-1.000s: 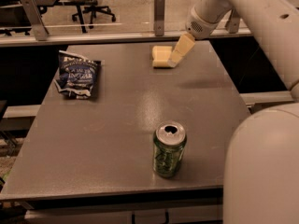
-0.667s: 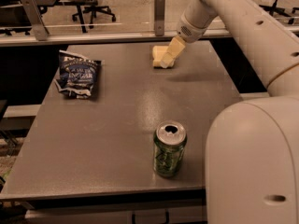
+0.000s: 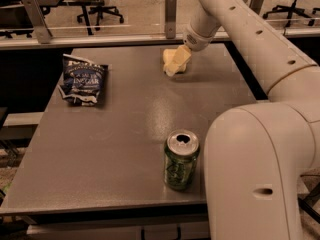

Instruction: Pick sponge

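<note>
Gripper is lowered onto the sponge, which lies by the far edge of the table, right of centre. Contact is seen, but grip state cannot be determined. Chip bag is located toward the far-left corner, soda can at the near edge.

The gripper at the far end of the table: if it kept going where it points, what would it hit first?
Most likely the sponge. The gripper slants down and left over the far end of the table and overlaps the sponge in this view, though depth is unclear.
</note>
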Available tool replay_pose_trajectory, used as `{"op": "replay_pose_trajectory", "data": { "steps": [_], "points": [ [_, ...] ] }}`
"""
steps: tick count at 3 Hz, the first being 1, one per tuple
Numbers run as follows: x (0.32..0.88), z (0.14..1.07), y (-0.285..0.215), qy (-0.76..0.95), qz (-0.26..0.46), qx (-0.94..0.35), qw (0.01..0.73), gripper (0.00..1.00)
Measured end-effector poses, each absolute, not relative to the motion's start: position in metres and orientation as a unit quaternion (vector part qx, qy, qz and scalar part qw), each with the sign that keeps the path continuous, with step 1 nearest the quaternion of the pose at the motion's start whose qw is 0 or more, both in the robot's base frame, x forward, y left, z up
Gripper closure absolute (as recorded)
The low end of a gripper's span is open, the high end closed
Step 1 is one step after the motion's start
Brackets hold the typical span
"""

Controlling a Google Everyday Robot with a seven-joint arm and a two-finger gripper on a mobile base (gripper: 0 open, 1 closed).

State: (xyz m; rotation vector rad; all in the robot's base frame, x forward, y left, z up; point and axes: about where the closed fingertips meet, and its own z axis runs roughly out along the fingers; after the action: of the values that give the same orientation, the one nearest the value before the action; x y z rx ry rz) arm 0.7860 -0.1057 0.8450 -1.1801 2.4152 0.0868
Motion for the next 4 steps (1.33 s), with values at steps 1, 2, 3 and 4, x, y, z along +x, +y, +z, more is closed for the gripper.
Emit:
{"op": "replay_pose_trajectory", "data": {
  "steps": [1,2,3,4],
  "points": [
    [0.79,0.837,-0.102,0.877,0.038,-0.425,0.22,0.09],
    [0.789,0.833,-0.1,0.88,0.048,-0.42,0.217,0.29],
    [0.786,0.838,-0.098,0.878,0.06,-0.419,0.222,0.52],
    [0.781,0.853,-0.092,0.871,0.067,-0.426,0.236,0.74]
  ]
}}
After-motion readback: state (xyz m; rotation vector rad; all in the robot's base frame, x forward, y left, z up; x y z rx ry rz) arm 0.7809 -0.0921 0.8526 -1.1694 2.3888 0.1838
